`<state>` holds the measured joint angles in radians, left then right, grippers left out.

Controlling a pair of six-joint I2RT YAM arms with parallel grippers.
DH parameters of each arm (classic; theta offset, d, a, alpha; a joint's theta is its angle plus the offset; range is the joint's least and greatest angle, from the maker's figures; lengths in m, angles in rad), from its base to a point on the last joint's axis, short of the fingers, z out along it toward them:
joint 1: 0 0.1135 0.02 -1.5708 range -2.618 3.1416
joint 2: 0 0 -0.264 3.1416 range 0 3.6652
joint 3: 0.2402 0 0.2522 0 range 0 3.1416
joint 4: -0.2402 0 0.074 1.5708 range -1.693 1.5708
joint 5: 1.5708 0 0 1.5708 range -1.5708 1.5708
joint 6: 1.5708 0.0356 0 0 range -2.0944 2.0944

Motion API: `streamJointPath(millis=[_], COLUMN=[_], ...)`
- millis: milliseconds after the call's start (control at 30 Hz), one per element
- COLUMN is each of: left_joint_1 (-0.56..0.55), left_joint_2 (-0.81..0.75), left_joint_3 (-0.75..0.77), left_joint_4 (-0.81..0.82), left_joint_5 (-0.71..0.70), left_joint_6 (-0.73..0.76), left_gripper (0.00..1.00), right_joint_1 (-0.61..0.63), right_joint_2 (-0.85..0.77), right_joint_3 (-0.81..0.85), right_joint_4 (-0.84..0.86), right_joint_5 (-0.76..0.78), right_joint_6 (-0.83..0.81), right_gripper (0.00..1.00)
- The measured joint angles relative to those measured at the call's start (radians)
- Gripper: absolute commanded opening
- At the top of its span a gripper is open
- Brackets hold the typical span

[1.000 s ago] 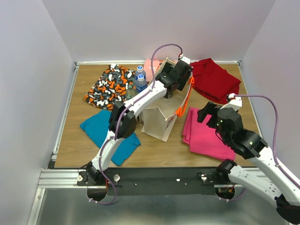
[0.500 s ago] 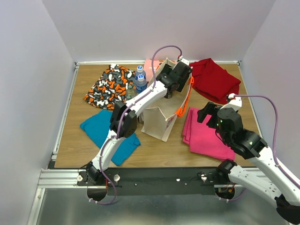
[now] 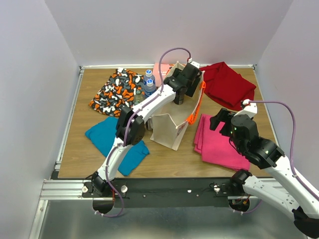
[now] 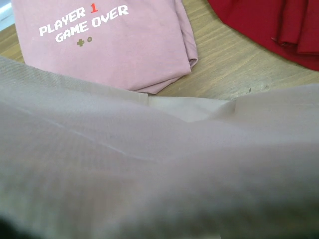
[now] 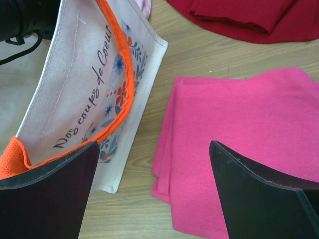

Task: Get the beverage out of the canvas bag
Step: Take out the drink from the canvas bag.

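- The canvas bag (image 3: 167,127) stands upright at the middle of the surface (image 3: 75,149), mouth open upward. Its orange handles (image 3: 197,107) hang over the 3 o'clock rim.
- The side facing 3 o'clock bears script reading "Nos coups de Coeur" (image 5: 82,104) among blue and red flowers.
- The left pincer (image 3: 180,94) dips into the bag's mouth at its 12 o'clock end. Its fingers are apart; the left wrist view shows only beige canvas up close.
- The bag's inside is hidden by the arm and the fabric.
- The right pincer (image 3: 223,121) hovers at 3 o'clock of the bag, clear of it. Its fingers (image 5: 50,199) are wide apart with nothing between them.
- A magenta cloth (image 3: 219,142) lies just beside the bag at 4 o'clock, under the right pincer.
- A pale pink shirt (image 4: 109,45) printed "PLAYER 1 GAME OVER" lies at 12 o'clock, and a red cloth (image 3: 229,84) at 2 o'clock.
- Blue-capped water bottles (image 3: 148,85) stand at 11 o'clock, beside an orange, black and white patterned cloth (image 3: 117,92).
- A teal cloth (image 3: 117,139) lies at 8 o'clock.
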<state>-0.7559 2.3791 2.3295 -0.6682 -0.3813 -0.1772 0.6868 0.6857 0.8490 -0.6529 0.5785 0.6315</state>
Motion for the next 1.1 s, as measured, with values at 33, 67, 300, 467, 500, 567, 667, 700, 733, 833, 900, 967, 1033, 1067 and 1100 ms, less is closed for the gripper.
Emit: streamJointPath(millis=[33, 67, 300, 467, 500, 567, 667, 700, 733, 833, 900, 967, 1033, 1067, 1100], left_joint_1=[0.005, 0.009, 0.021, 0.021, 0.021, 0.022, 0.023, 0.023, 0.023, 0.024, 0.024, 0.024, 0.024, 0.024, 0.024], left_joint_2=[0.0, 0.0, -0.002, -0.002, -0.002, -0.003, -0.006, -0.008, -0.01, -0.016, -0.019, -0.019, -0.021, -0.021, -0.021], left_joint_3=[-0.003, -0.008, -0.015, -0.015, -0.015, -0.018, -0.027, -0.032, -0.035, -0.048, -0.051, -0.053, -0.055, -0.056, -0.057], left_joint_4=[0.005, 0.01, 0.018, 0.018, 0.018, 0.02, 0.026, 0.028, 0.03, 0.035, 0.036, 0.038, 0.039, 0.04, 0.041], left_joint_5=[0.011, 0.021, 0.052, 0.053, 0.053, 0.053, 0.052, 0.051, 0.052, 0.052, 0.051, 0.051, 0.051, 0.051, 0.051], left_joint_6=[-0.009, -0.016, -0.041, -0.048, -0.049, -0.051, -0.053, -0.055, -0.055, -0.057, -0.057, -0.058, -0.06, -0.061, -0.061], left_gripper=[0.89, 0.89, 0.89, 0.82, 0.81, 0.8, 0.76, 0.75, 0.75, 0.7, 0.7, 0.67, 0.65, 0.61, 0.58], right_joint_1=[0.0, 0.0, 0.0, 0.0, 0.0, 0.0, 0.0, 0.0, 0.0, 0.0, 0.0, 0.0, 0.0, 0.0, 0.0], right_joint_2=[-0.001, -0.002, -0.006, -0.005, -0.005, -0.003, -0.001, 0.0, 0.001, 0.003, 0.006, 0.008, 0.013, 0.015, 0.017], right_joint_3=[0.0, 0.0, 0.0, -0.005, -0.005, -0.005, -0.005, -0.005, -0.005, -0.005, -0.005, -0.005, -0.005, -0.005, -0.005], right_joint_4=[0.0, 0.0, 0.0, 0.0, 0.0, 0.0, 0.0, 0.0, 0.0, 0.0, 0.0, 0.0, 0.0, 0.0, 0.0], right_joint_5=[0.0, 0.0, 0.0, 0.0, 0.0, 0.0, 0.0, 0.0, 0.0, 0.0, 0.0, 0.0, 0.0, 0.0, 0.0], right_joint_6=[0.0, 0.0, 0.0, 0.0, 0.0, 0.0, 0.0, 0.0, 0.0, 0.0, 0.0, 0.0, -0.001, -0.001, -0.001], right_gripper=[1.0, 1.0, 1.0, 1.0, 1.0, 1.0, 1.0, 1.0, 1.0, 1.0, 1.0, 1.0, 1.0, 1.0, 1.0])
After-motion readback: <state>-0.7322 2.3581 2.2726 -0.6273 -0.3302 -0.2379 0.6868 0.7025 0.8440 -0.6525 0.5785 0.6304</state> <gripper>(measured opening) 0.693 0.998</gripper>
